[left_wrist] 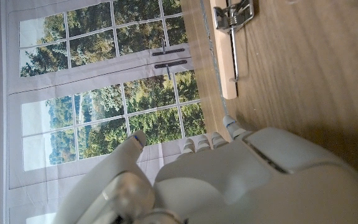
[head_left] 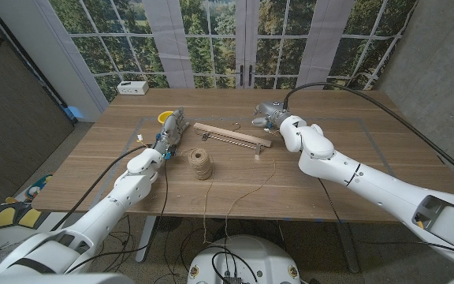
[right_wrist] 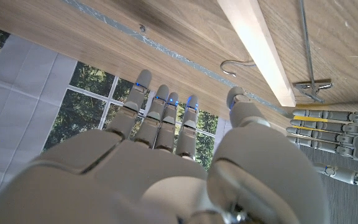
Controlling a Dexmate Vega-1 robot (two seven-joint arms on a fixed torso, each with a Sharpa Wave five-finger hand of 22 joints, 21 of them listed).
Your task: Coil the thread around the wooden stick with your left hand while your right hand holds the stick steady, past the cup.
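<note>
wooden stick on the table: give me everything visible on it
The wooden stick is a pale flat bar of light wood, really a hanger: a metal hook at its middle, a wire rail with metal clips along one side. It lies flat at mid-table, slanting between both robot hands; neither touches it. No thread on it.

Wooden stick point(head_left: 232, 134) lies mid-table, slanting — left hand point(head_left: 170, 130) just beside its left end, right hand point(head_left: 266, 117) behind its right end. Twine spool point(head_left: 200, 164) sits in front of the stick, thread point(head_left: 243, 194) trailing toward the table's point(head_left: 353, 170) front edge. Cup point(head_left: 165, 117) behind left hand; small box point(head_left: 132, 87) at far-left corner.
</note>
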